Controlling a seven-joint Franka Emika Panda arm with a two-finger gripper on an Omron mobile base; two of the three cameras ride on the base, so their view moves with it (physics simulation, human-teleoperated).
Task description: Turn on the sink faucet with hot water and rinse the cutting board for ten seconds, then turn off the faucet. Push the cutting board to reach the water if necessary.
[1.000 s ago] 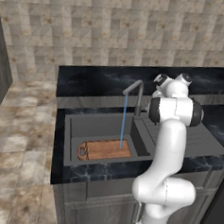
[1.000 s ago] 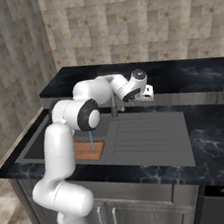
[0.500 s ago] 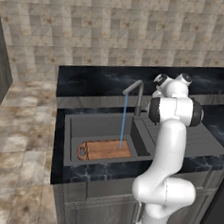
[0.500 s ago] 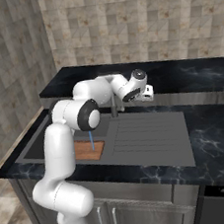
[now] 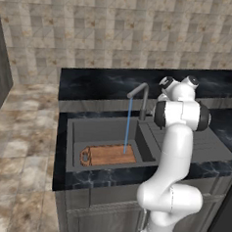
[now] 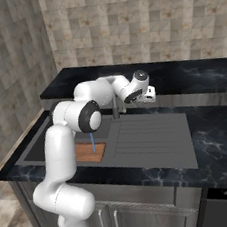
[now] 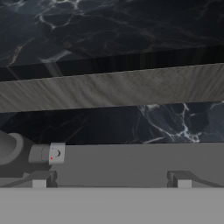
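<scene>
The water [image 5: 127, 126] ran from the sink faucet [image 5: 141, 93] onto the cutting board [image 5: 109, 155] lying in the sink [image 5: 76, 135], so rinsing seemed underway; shutting off remained. The end effector [image 7: 111, 183] hovered open and empty beside the faucet's lever [image 7: 51, 153].

In the right base view the arm's white upper link covers most of the sink faucet [image 6: 115, 105], and its elbow hides the left part of the cutting board [image 6: 90, 152] and the upper length of the water [image 6: 92, 141]. In the left base view the arm masks the faucet's side lever and part of the ribbed drainboard. The tool [image 6: 150, 94] is too small there to tell how its jaws stand. In the hand view the faucet base [image 7: 11, 148] is cut off by the left edge.
</scene>
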